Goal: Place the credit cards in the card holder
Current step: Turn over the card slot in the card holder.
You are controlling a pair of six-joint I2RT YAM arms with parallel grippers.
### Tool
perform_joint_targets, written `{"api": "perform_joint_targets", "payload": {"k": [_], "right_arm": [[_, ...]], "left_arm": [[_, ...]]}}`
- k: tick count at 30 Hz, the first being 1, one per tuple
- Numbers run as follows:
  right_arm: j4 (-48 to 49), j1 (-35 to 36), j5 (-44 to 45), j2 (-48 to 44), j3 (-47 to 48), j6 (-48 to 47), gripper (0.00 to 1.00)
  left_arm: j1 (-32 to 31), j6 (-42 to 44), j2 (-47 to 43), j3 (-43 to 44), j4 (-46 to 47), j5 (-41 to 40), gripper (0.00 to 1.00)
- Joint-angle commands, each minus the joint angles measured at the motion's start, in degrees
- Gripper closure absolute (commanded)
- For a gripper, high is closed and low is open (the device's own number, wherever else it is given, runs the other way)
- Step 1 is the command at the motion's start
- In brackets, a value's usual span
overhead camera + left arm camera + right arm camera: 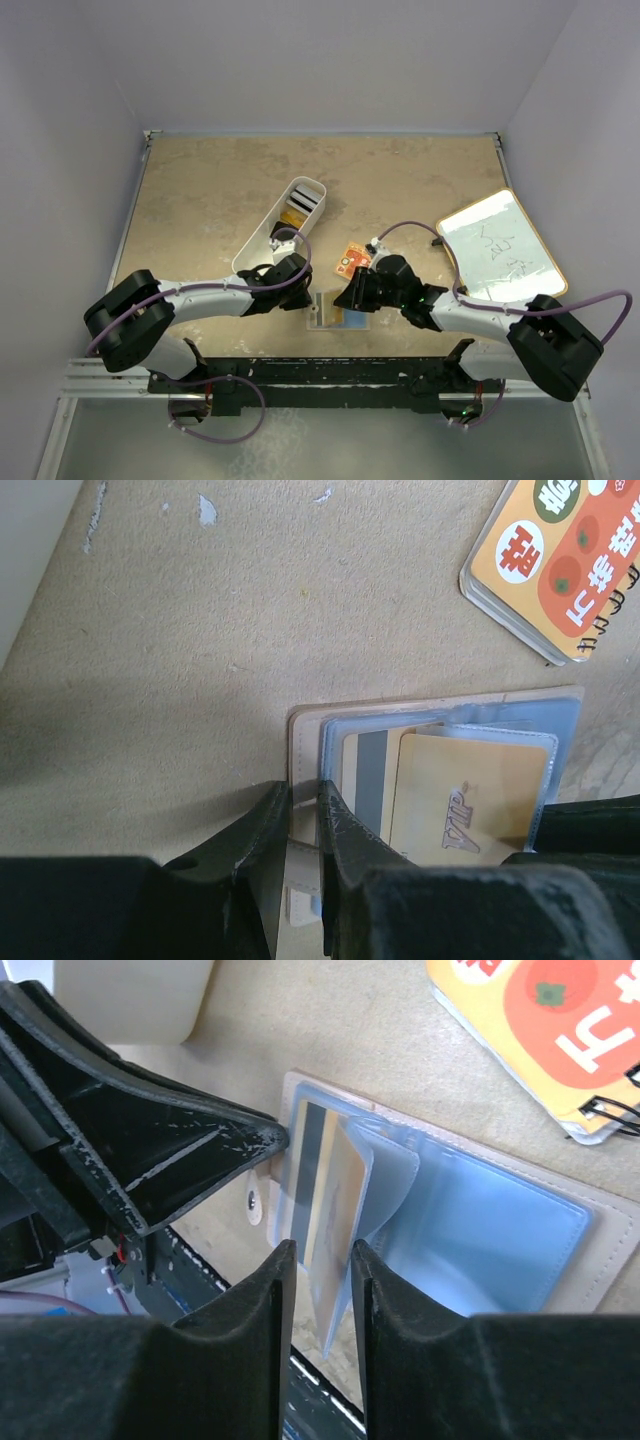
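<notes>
The beige card holder [331, 318] lies open on the table between both grippers, its clear blue sleeves [480, 1240] facing up. A gold VIP credit card [468, 798] and a grey-striped card [366, 778] sit in the sleeves. My left gripper [308, 296] is shut on the holder's beige edge strip [303, 825]. In the right wrist view the gold card [335, 1215] stands on edge in a lifted sleeve. My right gripper [322, 1265] straddles it, open, with a gap on each side. More credit cards [296, 211] lie in the white bin.
The long white bin [262, 240] stands just behind the left gripper. An orange-red patterned spiral-bound notebook lies right behind the card holder. A white board with a wooden rim [500, 245] lies at the right. The table's near edge [330, 352] is close below the holder.
</notes>
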Motion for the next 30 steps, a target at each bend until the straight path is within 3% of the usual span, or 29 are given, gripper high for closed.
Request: {"api": "perform_joint_targets", "payload": {"k": [1, 6, 10, 17, 22, 26, 30], "right_arm": [[-2.76, -0.01, 3.39, -0.79, 2.62, -2.16, 0.72], [-5.52, 0.03, 5.07, -0.47, 3.25, -2.95, 0.88], [-9.35, 0.03, 6.84, -1.14, 4.56, -4.18, 0.94], [-10.51, 0.02, 6.97, -1.74, 4.70, -4.13, 0.94], [-10.09, 0.03, 7.58, -2.57, 4.03, -3.57, 0.93], [-9.63, 0.05, 7.77, -2.64, 3.44, -3.34, 0.91], [-8.57, 0.07, 7.07, -1.94, 3.21, -3.18, 0.88]], "left_arm": [[-0.12, -0.44, -1.84, 1.94, -0.62, -0.73, 0.85], [-0.12, -0.39, -2.06, 2.09, -1.00, -1.16, 0.85], [-0.04, -0.28, -2.12, 2.63, -2.17, -1.81, 0.85], [-0.03, -0.37, -6.80, 5.73, -5.52, -2.83, 0.85], [-0.11, 0.04, -8.23, 6.26, -2.01, 0.36, 0.86], [-0.10, 0.09, -4.43, 5.48, 2.12, 4.18, 1.00], [-0.11, 0.12, -1.34, 4.08, 5.49, 5.75, 1.00]]}}
